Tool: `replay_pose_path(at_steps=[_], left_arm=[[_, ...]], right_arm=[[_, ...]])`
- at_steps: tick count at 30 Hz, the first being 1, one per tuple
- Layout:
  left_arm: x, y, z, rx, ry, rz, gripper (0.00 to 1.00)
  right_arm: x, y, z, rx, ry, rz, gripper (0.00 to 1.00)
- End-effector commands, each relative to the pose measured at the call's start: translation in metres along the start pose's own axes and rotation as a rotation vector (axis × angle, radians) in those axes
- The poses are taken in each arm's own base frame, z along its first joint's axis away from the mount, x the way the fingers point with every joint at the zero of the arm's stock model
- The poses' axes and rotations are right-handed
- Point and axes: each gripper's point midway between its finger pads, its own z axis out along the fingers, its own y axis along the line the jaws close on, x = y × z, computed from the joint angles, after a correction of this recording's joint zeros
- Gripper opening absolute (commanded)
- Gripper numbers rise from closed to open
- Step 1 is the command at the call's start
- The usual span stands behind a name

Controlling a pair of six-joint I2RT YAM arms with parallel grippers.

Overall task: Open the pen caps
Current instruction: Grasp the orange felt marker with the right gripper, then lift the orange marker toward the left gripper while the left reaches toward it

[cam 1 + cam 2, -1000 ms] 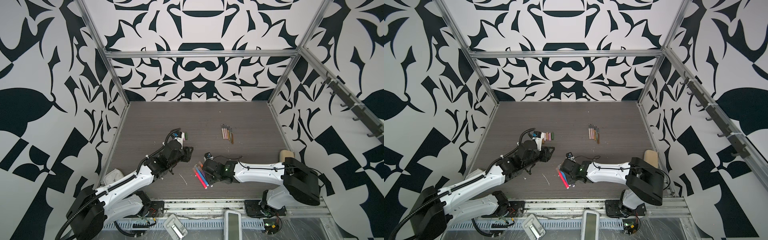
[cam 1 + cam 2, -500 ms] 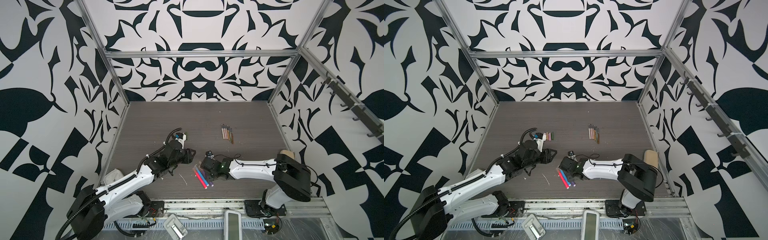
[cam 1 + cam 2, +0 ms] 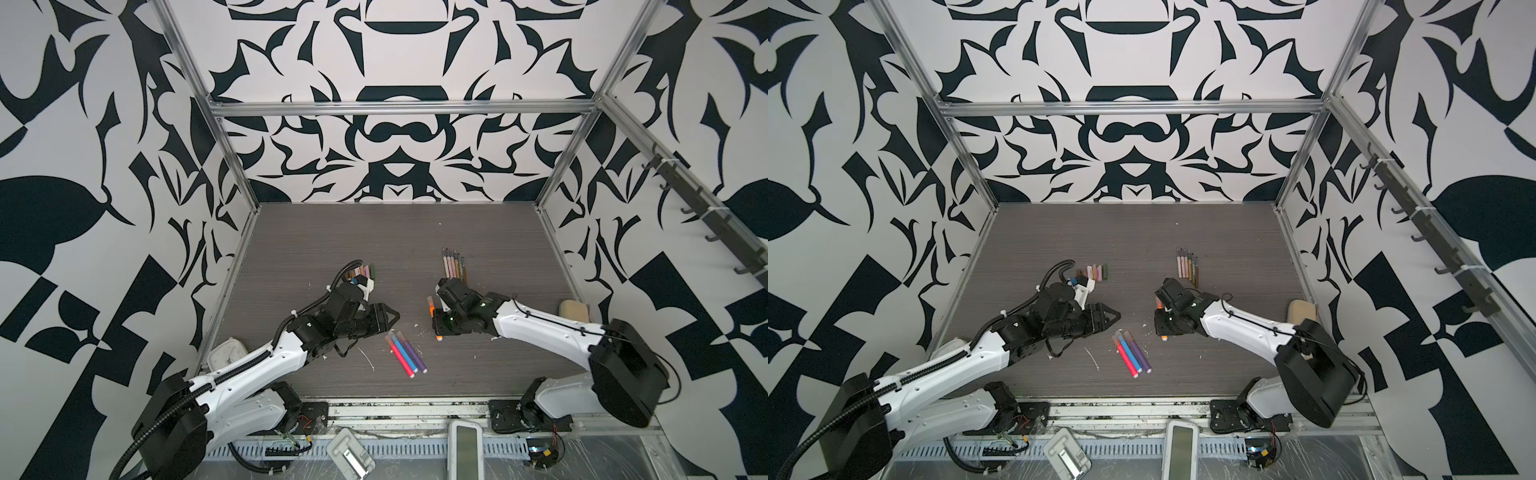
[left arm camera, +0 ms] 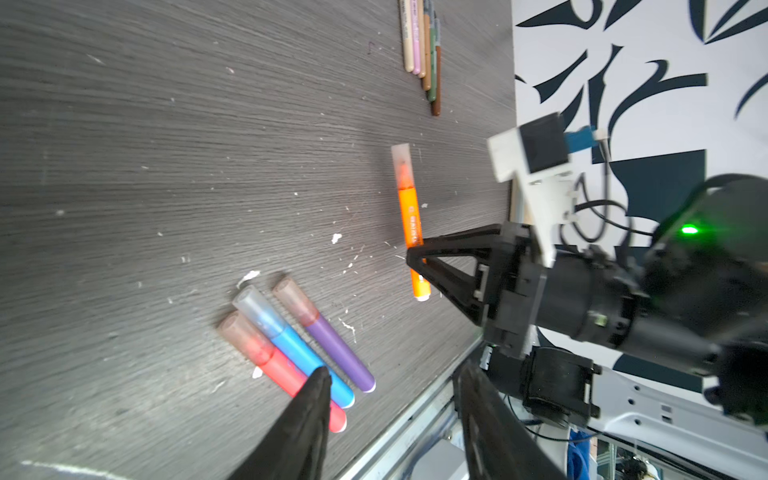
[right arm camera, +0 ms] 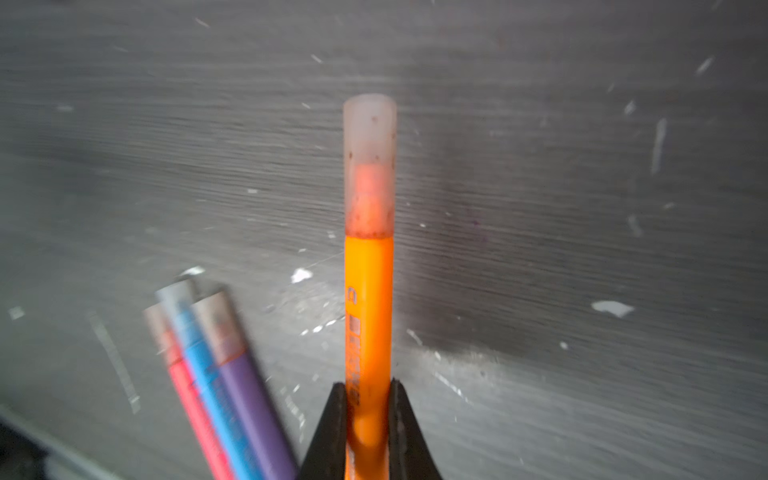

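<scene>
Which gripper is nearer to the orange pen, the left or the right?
Right. The right gripper is shut on the orange pen, gripping its barrel. The left gripper hangs open, apart from that pen and nearer the three capped pens lying together on the table.

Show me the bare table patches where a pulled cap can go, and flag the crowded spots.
Free: the far strip of table behind the loose caps and thin pens, and the gap between those two rows. Crowded: the near middle, around the three thick pens and the orange pen held in the right jaws.
</scene>
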Motion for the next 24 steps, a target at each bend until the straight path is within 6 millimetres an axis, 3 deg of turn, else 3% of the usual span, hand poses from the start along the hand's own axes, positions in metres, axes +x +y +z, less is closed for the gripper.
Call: replay_pose_path(at_steps=[1,8,16,19,24], left_arm=[[-0.005,-0.01,-0.011,0.016,-0.028,-0.006,0.57],[-0.016,-0.018,-0.014,0.01,-0.061,0.076,0.61],[-0.009,-0.025,0.038,0.075,0.065,0.033,0.58],[-0.004,-0.02,0.061,0.061,0.131,-0.001,0.55],[-0.003,-0.022,0.077,0.071,0.156,-0.012,0.55]], right_arm=[[-0.008,0.017,-0.027,-0.077,-0.025,-0.054,0.11],[0.003,0.044,-0.036,-0.269,-0.014,-0.021,0.06],[0.02,0.062,-0.05,-0.434,-0.02,-0.037,0.04],[0.017,0.068,-0.06,-0.458,-0.035,-0.061,0.04],[0.01,0.072,-0.066,-0.444,-0.041,-0.082,0.05]])
